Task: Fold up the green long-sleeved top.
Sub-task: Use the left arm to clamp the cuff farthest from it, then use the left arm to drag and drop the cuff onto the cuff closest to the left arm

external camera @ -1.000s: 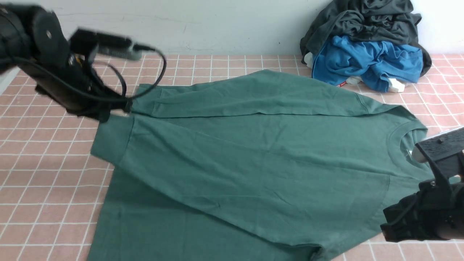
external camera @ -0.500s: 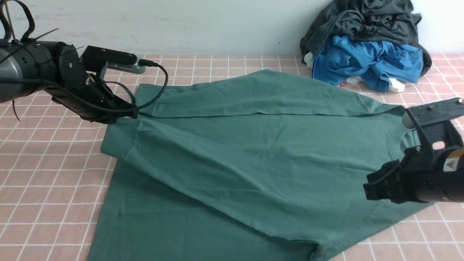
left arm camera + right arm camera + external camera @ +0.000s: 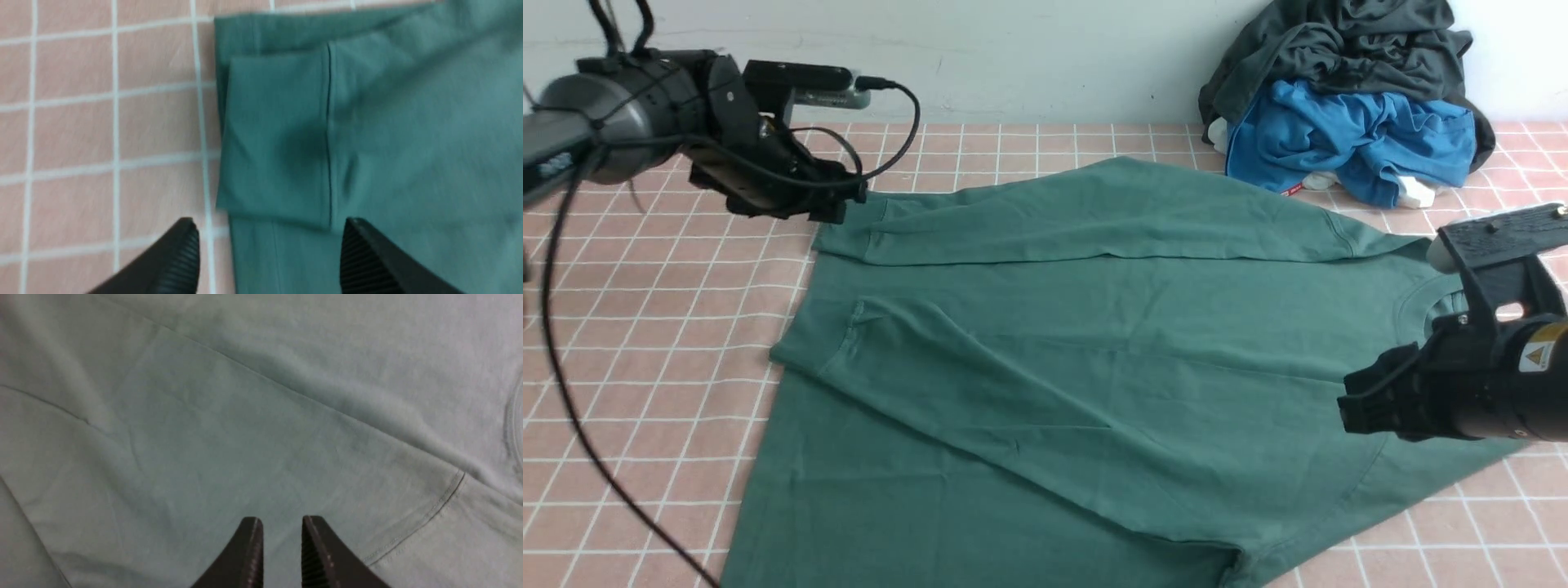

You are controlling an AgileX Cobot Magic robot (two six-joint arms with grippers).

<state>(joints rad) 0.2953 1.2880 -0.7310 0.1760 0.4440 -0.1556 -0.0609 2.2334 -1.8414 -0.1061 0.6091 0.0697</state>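
The green long-sleeved top (image 3: 1094, 351) lies flat on the pink tiled table, collar (image 3: 1425, 298) to the right and hem to the left. Both sleeves are folded across the body: the far one (image 3: 1094, 220) along the back edge, the near one ending at a cuff (image 3: 817, 347). My left gripper (image 3: 845, 204) is open and empty, just above the far sleeve's cuff (image 3: 273, 134), as the left wrist view (image 3: 269, 222) shows. My right gripper (image 3: 1347, 412) hovers over the shoulder area with its jaws nearly together and nothing between them (image 3: 282, 518).
A pile of dark grey (image 3: 1339, 49) and blue (image 3: 1347, 139) clothes sits at the back right against the white wall. Bare pink tiles (image 3: 645, 351) lie left of the top. The left arm's cable (image 3: 572, 408) hangs down at the left.
My left gripper has moved away from the near sleeve's cuff, down and toward the far sleeve's cuff. The near cuff slid right and settled flat. My right gripper rose, then held still.
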